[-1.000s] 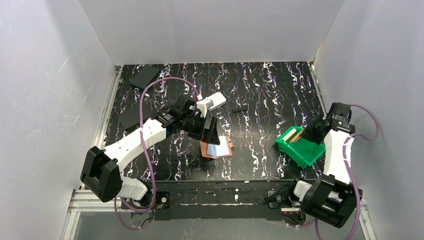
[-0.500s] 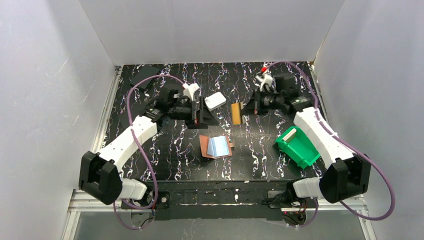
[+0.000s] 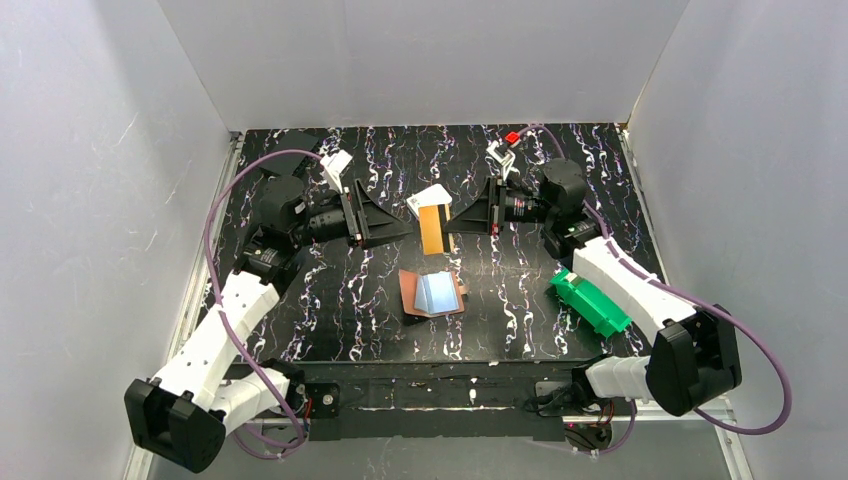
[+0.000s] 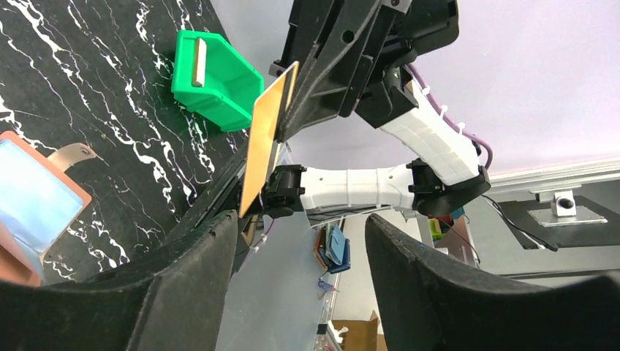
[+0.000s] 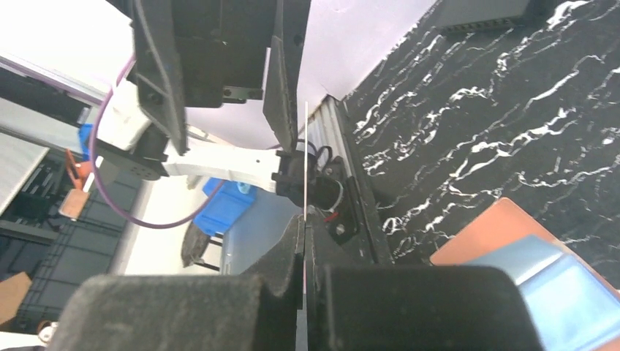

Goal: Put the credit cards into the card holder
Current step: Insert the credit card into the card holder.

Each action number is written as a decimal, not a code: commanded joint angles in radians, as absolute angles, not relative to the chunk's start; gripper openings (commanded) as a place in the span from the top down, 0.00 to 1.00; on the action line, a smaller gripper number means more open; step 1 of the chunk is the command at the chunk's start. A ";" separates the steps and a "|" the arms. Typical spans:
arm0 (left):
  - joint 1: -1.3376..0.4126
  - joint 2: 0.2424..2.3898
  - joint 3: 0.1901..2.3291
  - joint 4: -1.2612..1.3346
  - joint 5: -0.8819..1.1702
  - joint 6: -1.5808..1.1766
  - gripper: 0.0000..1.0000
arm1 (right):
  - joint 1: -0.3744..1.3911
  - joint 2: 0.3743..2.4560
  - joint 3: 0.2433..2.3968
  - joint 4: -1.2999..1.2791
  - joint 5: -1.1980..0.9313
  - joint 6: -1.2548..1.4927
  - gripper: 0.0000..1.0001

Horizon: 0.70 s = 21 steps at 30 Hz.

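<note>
Credit card point(image 3: 432, 232) hangs pinched in our right gripper point(image 3: 450, 222), beyond the opened card holder point(image 3: 432, 293) on the table; our left gripper point(image 3: 402, 226) faces it.

Left wrist: those jaws stand apart, the card ahead of them.

Right wrist: card edge-on between clamped fingers.

We judge this a handover; our left arm must advance, then close.

1. This is a robotics lab, with a closed test cell rather than a home or a shop.
2. Plain white walls point(image 3: 100, 150) box in a black marbled table point(image 3: 520, 330) on its left, far and right sides.
3. A left arm point(image 3: 230, 310) and a right arm point(image 3: 620, 280) stand at the near edge, by an aluminium rail point(image 3: 150, 402).
4. Beyond the table, the wrist views show a blue bin point(image 5: 227, 205), a cardboard box point(image 4: 351, 336) and blurred racking point(image 5: 33, 194).
</note>
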State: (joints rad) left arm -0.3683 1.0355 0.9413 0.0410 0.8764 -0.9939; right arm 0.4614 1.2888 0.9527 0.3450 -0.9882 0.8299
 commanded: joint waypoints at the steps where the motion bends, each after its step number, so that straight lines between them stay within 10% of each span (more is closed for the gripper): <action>1: -0.380 1.041 0.942 0.076 0.886 -1.022 0.40 | 0.473 1.272 0.928 0.643 -1.010 1.013 0.99; 9: -0.442 1.088 0.962 0.077 0.861 -1.007 0.50 | 0.496 1.279 0.918 0.709 -0.998 1.058 0.99; 14: -0.481 1.133 0.989 0.077 0.834 -0.959 0.96 | 0.499 1.272 0.898 0.627 -1.000 1.018 0.99; 17: -0.491 1.139 1.022 -0.208 0.635 -0.752 1.00 | 0.497 1.266 1.037 -0.169 -0.611 0.522 0.53; 21: -0.546 1.249 1.046 -0.432 0.437 -0.623 1.00 | 0.500 1.337 0.970 -0.316 -0.394 0.414 0.30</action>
State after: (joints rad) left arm -0.5037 1.1843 1.0286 -0.2218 0.6071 -0.7563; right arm 0.4984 1.2861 0.9939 -0.0628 -0.5743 0.6048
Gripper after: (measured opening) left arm 0.010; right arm 0.660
